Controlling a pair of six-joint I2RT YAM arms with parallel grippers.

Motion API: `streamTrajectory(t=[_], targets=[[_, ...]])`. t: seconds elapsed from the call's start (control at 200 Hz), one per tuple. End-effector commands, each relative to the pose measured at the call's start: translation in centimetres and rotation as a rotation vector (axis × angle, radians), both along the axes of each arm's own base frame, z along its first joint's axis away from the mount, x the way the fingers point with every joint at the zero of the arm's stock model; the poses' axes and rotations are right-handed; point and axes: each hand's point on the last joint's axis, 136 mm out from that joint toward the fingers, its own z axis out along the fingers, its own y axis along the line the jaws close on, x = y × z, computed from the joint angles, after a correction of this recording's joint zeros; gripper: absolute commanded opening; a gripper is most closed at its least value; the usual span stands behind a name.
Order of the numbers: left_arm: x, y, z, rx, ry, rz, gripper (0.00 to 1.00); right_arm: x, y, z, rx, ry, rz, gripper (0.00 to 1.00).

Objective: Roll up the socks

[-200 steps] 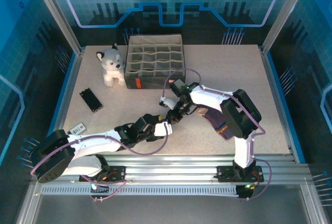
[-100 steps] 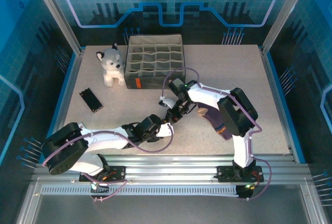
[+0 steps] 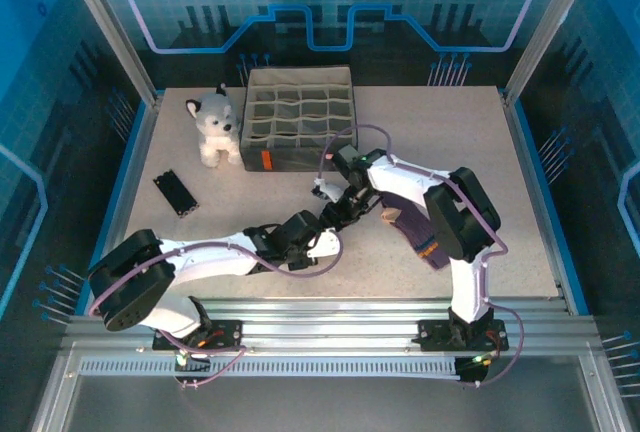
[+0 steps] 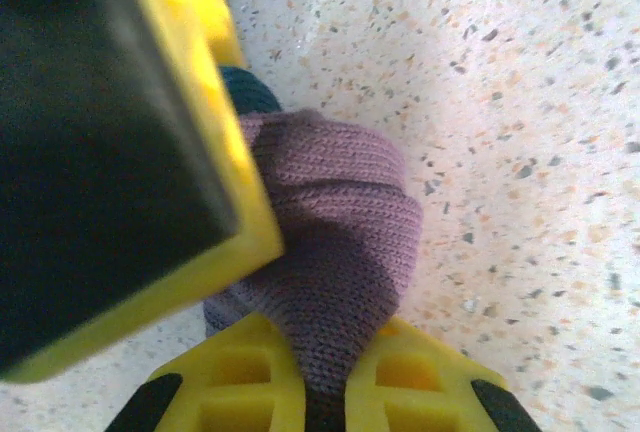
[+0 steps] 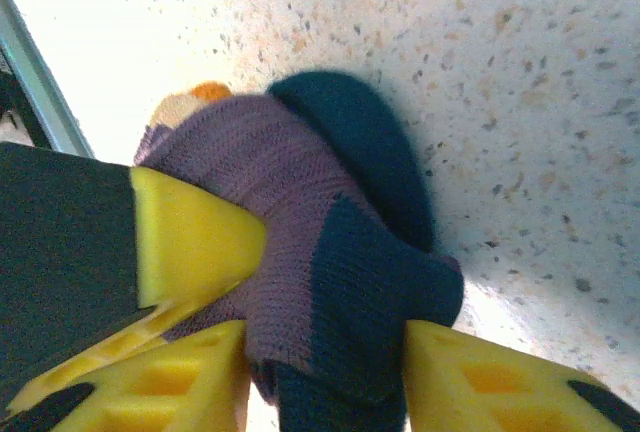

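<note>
**Both claws on the bundle, mid-counter**

Left claw (image 4: 320, 377) is pinched narrow on a purple knit fold. Right claw (image 5: 325, 372) is opening around purple-and-navy fabric, with tan and orange showing behind it. The socks (image 3: 408, 228) lie right of centre on the counter (image 3: 500, 152). The bundle sits between the two claws and a separate sock lies under the right forearm.

Judgement: the roll is partly formed. One claw should hold the core firm while the other re-grips and wraps the loose length tight, staying low so the layers don't slip.

Room: the claws are crowded close, with little slack between them. The sectioned bin (image 3: 300, 112) is near behind. The husky (image 3: 213, 127) and a black bar (image 3: 175, 192) are well apart to the left. There is open counter to the right and front.
</note>
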Motion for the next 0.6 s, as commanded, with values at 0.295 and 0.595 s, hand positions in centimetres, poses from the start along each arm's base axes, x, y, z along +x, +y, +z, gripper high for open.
streamTrajectory(t=[0.295,0.595], targets=[[-2.7,0.6,-0.8,-0.097,0.534,0.284,0.00,4.6,-5.0,7.2,0.083,-0.212,-0.408,0.54],[0.0,-0.8,0.8,-0.218,0.604,0.479,0.00,2.2,-8.0,6.8,0.015,-0.224,-0.717,0.53]])
